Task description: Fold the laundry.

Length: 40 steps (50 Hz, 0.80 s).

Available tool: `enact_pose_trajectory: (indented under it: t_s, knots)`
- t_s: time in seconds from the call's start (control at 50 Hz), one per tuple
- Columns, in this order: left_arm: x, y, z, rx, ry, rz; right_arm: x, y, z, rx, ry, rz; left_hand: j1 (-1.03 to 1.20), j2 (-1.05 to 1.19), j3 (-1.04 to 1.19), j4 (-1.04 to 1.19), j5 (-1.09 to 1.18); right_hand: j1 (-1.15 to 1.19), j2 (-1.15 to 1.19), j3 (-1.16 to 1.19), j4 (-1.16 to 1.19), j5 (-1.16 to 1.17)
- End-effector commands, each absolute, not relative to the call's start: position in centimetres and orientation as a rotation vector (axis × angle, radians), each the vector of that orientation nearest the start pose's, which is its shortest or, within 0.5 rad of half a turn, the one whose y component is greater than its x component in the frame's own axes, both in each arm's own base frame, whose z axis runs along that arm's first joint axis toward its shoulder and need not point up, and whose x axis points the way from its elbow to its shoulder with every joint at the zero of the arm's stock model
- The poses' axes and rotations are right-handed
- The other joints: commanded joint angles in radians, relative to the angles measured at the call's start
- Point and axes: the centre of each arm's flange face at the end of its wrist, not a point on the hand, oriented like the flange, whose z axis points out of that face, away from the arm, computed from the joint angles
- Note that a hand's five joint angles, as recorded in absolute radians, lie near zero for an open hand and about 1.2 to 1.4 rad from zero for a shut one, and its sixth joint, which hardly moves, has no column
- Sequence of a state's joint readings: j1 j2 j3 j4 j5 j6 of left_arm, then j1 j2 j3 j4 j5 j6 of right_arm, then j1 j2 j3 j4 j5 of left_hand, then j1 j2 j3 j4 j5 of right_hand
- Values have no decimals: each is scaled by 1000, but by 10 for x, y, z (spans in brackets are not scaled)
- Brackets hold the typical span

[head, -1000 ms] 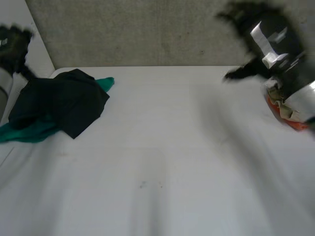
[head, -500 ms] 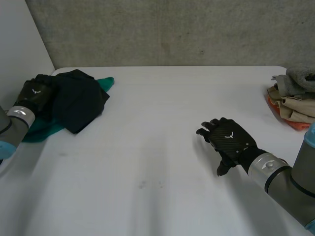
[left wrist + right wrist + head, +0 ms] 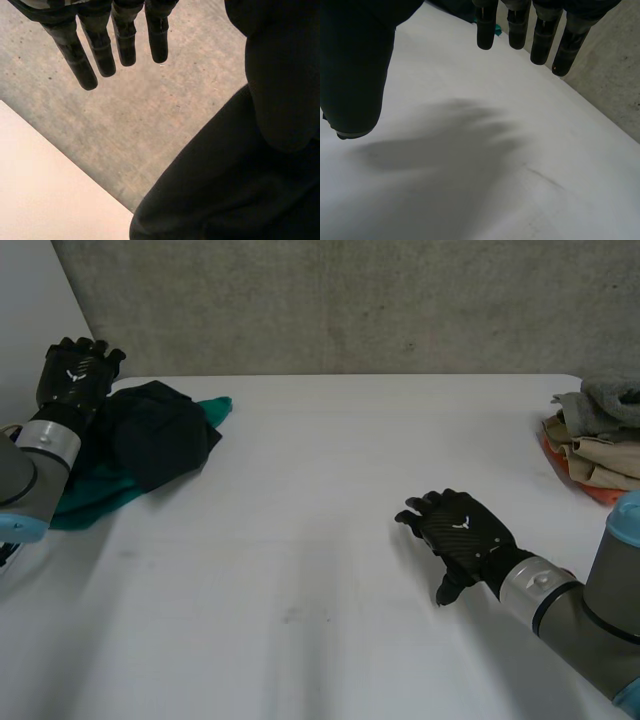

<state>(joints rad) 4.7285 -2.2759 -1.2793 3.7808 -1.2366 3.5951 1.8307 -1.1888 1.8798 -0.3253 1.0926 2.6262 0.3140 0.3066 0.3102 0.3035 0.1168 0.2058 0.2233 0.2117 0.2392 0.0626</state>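
Note:
A crumpled black garment [image 3: 160, 435] lies on a teal cloth [image 3: 85, 500] at the table's far left corner. My left hand [image 3: 75, 375] is raised at the pile's far left edge, by the wall. Its fingers [image 3: 100, 50] are straight and hold nothing, and the black garment [image 3: 225, 200] lies under the palm. My right hand [image 3: 460, 530] hovers low over the white table [image 3: 300, 570], right of the middle. Its fingers [image 3: 520, 25] are spread and straight, with bare table [image 3: 495, 175] beneath them.
A stack of folded clothes [image 3: 600, 440], grey and beige over orange, sits at the table's far right edge. A concrete wall [image 3: 350, 300] runs behind the table, and a white side wall [image 3: 30, 300] stands at the left.
My right hand swung down from the far right stack to the table and has hardly moved since. My left hand lifted off the pile toward the wall, and the black garment bunched rightward.

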Motion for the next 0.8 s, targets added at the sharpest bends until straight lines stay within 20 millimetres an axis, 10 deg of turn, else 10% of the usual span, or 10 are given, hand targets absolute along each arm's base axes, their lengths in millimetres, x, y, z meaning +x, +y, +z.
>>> enact_pose_trajectory:
  t_s: [0.02, 0.12, 0.2, 0.28, 0.54, 0.74, 0.8]
  knots:
    - [-149, -486, 149, 794, 1869, -2223, 244, -248, 129, -1241, 2025, -1652, -12, -5, -9, -2, 10, -31, -49, -37, -65, -63]
    - [-148, -493, 131, 809, 2003, -2139, 245, -251, 129, -1242, 2024, -1654, 201, 209, 205, 212, 224, -31, -49, -37, -65, -63]
    - [-152, -493, 135, 813, 2010, -2138, 245, -251, 128, -1241, 2026, -1653, 1078, 1085, 1082, 1088, 1101, -31, -49, -37, -65, -63]
    - [-171, -478, 166, 831, 1960, -2191, 245, -251, 129, -1241, 2030, -1664, 1082, 1090, 1086, 1093, 1105, -31, -49, -37, -65, -63]
    - [-317, -323, 250, 1132, 1990, -2546, 230, -267, 153, -1094, 2097, -1793, 1082, 1090, 1086, 1093, 1105, -31, -49, -37, -65, -63]
    - [-387, -237, 175, 1441, 2350, -2396, 212, -290, 169, -840, 2179, -1864, 1082, 1090, 1086, 1093, 1105, -31, -49, -37, -65, -63]
    - [-395, -222, 165, 1486, 2381, -2355, 208, -293, 169, -827, 2185, -1872, 468, 475, 472, 478, 491, -31, -49, -37, -65, -63]
